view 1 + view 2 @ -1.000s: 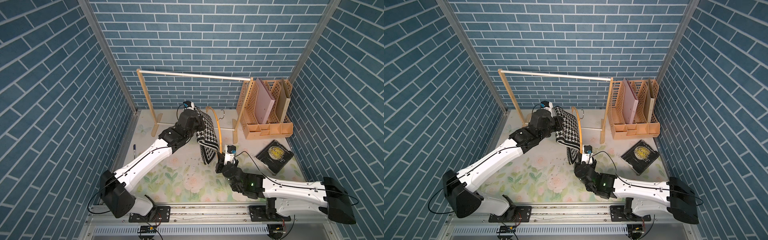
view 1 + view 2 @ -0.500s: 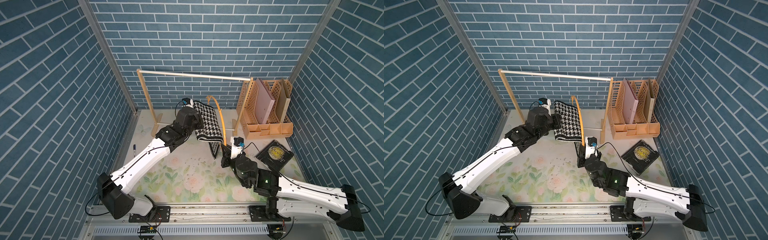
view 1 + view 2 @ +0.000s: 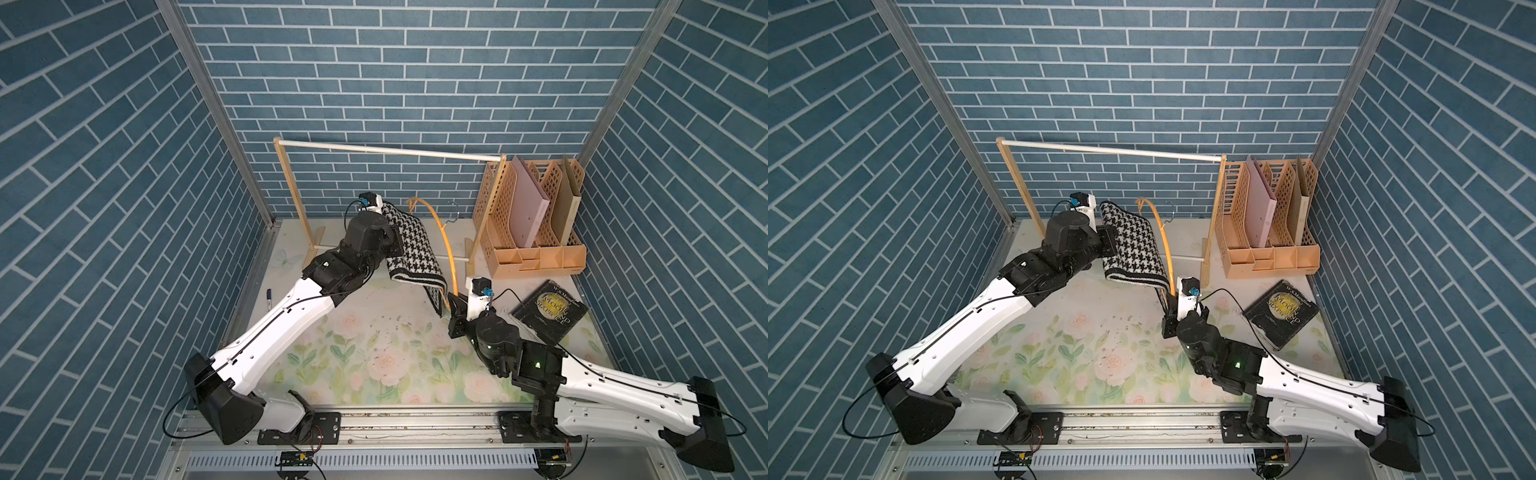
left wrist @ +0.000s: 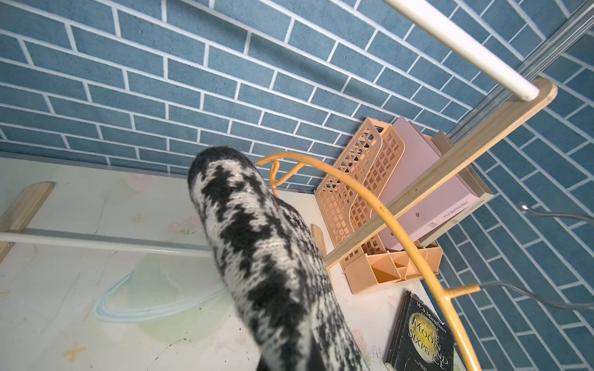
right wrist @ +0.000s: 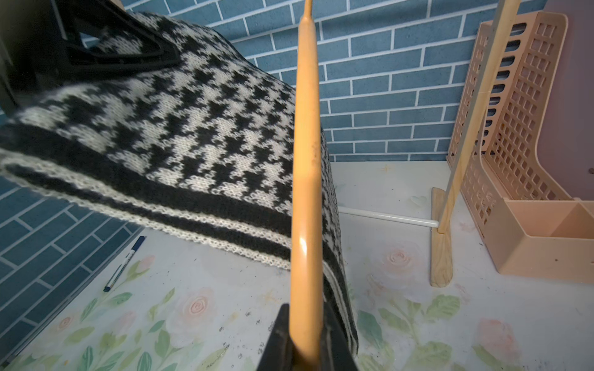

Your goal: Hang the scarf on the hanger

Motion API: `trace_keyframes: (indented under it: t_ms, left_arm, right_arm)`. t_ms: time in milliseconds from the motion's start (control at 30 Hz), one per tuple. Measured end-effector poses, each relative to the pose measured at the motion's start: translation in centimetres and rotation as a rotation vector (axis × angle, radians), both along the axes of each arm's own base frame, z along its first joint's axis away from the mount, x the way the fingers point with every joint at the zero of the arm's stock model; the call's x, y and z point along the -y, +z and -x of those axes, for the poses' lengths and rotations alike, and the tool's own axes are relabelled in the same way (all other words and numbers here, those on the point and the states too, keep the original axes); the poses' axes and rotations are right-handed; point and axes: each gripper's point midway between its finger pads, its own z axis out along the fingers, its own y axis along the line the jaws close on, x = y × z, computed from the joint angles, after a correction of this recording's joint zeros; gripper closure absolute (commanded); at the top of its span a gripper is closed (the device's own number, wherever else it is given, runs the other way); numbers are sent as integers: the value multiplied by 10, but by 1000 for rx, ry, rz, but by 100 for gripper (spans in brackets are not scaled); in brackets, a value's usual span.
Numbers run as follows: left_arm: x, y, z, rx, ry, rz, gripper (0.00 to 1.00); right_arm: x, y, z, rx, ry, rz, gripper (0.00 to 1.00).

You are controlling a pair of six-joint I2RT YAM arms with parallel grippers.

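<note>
Clamping the hanger (image 5: pixel 305 160) tight in the right gripper (image 5: pixel 305 327), stood on end above the tabletop's (image 3: pixel 353 332) rear middle (likely to present its opening). Pinching the scarf (image 3: pixel 415 253) in the closed left gripper (image 3: pixel 397 241), held level, threaded through and drooping beyond.

Both top views look steeply down from high at the front, facing the back wall (image 3: pixel 395 83) and covering the whole floral table (image 3: pixel 353 374). The left wrist camera looks closely along the scarf (image 4: pixel 257 244), the right wrist camera closely along the hanger (image 5: pixel 305 160). All four views share both.
</note>
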Motion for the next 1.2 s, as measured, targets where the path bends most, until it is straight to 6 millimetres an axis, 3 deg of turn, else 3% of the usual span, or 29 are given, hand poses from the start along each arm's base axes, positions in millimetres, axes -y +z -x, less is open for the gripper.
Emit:
trace_keyframes:
  t_ms: [400,867,1200]
  left_arm:
    - [-2,-1,1,-4,2,-12,100]
    - [-10,11,7,23,12,-7,100]
    - [-15,-20,10,-10,26,-29,100]
  right_arm:
    - [0,-9,-7,-45,25,-16,100]
    - [4,-18,-12,-100,50,20,100]
    - [2,-12,-13,-110,62,23,100]
